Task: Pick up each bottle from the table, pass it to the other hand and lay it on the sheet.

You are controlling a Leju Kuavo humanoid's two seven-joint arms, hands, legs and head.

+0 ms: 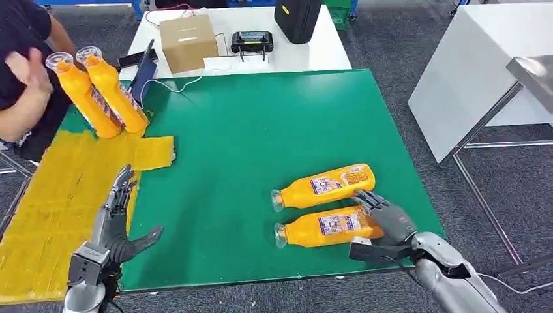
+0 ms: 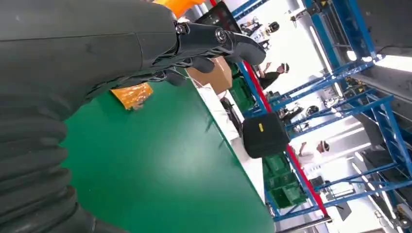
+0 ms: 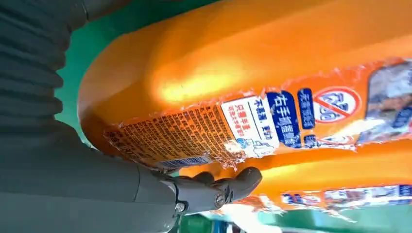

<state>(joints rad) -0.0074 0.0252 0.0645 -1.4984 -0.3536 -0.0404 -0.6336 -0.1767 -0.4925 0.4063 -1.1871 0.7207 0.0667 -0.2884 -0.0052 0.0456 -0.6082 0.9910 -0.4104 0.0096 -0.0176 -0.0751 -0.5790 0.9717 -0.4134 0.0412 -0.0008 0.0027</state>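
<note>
Two orange bottles lie side by side on the green mat [image 1: 261, 130], caps pointing left: a farther one [image 1: 324, 186] and a nearer one [image 1: 326, 228]. My right hand [image 1: 386, 222] is at the base end of the nearer bottle [image 3: 243, 58], fingers spread on its far side and thumb on its near side. The bottle still rests on the mat. My left hand [image 1: 117, 225] hovers open with nothing in it over the yellow sheet [image 1: 59, 195], at the sheet's right edge. Two more orange bottles [image 1: 98, 94] stand at the sheet's far end.
A person in a dark top sits at the far left with a hand [image 1: 26, 68] close to the two bottles on the sheet. Behind the mat are a cardboard box [image 1: 188, 40], a black case [image 1: 297, 18], a small device [image 1: 252, 40] and cables. A white table [image 1: 469, 72] stands at the right.
</note>
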